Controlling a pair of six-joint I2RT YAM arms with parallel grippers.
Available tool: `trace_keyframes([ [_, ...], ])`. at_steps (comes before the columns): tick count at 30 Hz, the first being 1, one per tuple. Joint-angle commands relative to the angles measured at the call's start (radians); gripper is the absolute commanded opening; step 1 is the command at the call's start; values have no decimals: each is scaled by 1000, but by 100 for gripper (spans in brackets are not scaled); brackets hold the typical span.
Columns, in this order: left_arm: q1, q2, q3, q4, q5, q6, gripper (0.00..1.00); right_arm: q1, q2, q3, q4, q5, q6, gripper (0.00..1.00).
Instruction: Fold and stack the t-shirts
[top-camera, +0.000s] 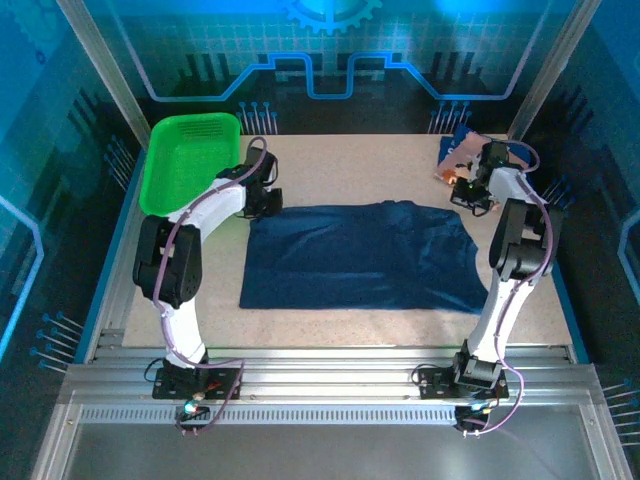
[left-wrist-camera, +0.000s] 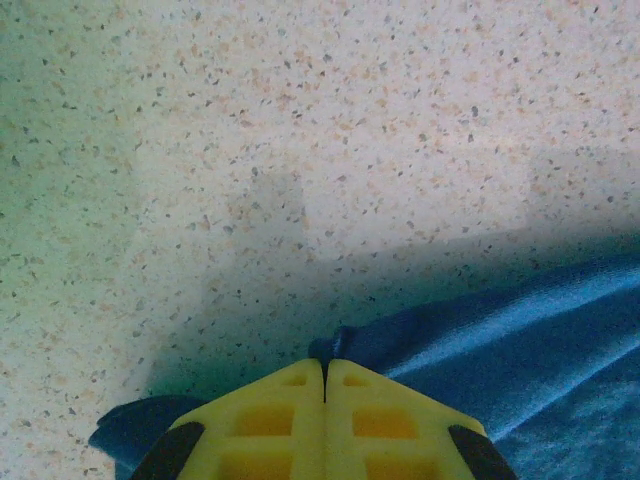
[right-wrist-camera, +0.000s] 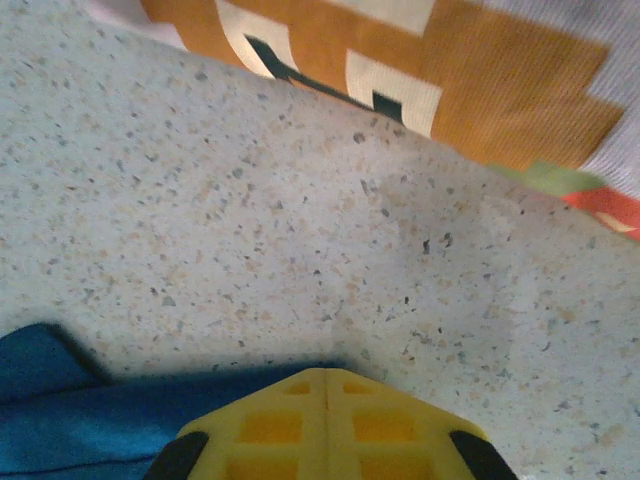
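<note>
Top external view: you are seeing the navy t-shirt (top-camera: 360, 255) lying flat mid-table; the left gripper (top-camera: 264, 205) is pinching its far-left corner, the right gripper (top-camera: 469, 196) shut and empty near its far-right edge.

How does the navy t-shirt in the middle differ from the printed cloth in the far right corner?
The navy t-shirt lies spread flat and wide; the printed cloth is a small compact bundle. The navy t-shirt shows plain blue, the printed cloth an orange and white pattern. Both lie on the table.
</note>
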Motion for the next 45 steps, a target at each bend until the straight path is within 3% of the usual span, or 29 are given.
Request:
trace_keyframes([
  [1, 7, -34, -18, 13, -19, 26, 0, -24, -47, -24, 39, -21, 0, 0],
  [6, 7, -27, -17, 22, 2, 30, 0, -28, -49, -14, 9, -6, -3, 0],
  [9, 7, -15, -15, 25, 17, 24, 0, -31, 19, 41, -74, -29, -31, 36],
  [10, 7, -13, -14, 28, 20, 21, 0, -32, 35, 46, -87, -30, -42, 44],
  [15, 7, -13, -16, 32, 30, 17, 0, -32, 62, 26, -85, -24, -50, 52],
  [24, 7, -11, -26, 35, 37, 4, 0, -24, 146, 78, -123, -57, -57, 48],
  [25, 7, -10, -27, 35, 38, 4, 0, -24, 152, 86, -128, -64, -61, 45],
  [29, 7, -11, -30, 35, 39, 0, 0, -27, 149, 97, -127, -78, -57, 14],
  [34, 6, -17, -43, 36, 42, 5, 0, -29, 138, 104, -130, -112, -55, 0],
  [45, 7, -39, -65, 42, 35, 6, 0, -32, 12, 54, -69, -109, -45, 0],
])
